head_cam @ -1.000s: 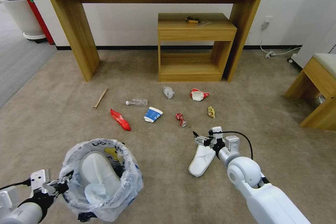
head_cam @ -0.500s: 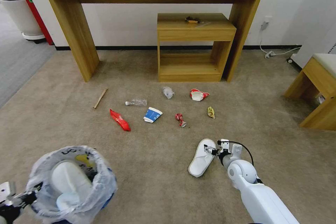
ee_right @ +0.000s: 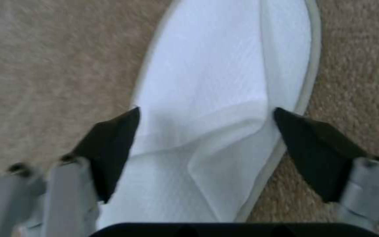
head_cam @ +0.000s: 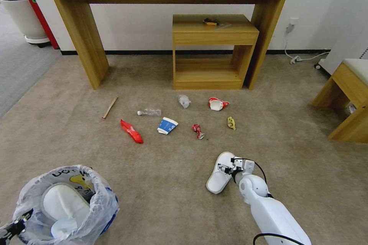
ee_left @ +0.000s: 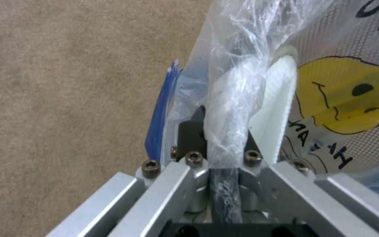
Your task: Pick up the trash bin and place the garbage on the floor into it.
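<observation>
While the trash bin [head_cam: 65,204] hangs low at the robot's left, its bagged rim pinched by the closed left gripper [ee_left: 224,144] and one white slipper already inside, the step in hand is collecting the second slipper [head_cam: 220,172]. That slipper lies on the beige carpeted floor [head_cam: 172,183]; the right gripper [ee_right: 207,131] sits over it, spread wide, a finger at each side, gripping nothing. Next, judged from this: descend, close, lift. Smaller litter remains beyond: red wrapper [head_cam: 131,131], paper cup [head_cam: 167,125], crushed can [head_cam: 197,130].
</observation>
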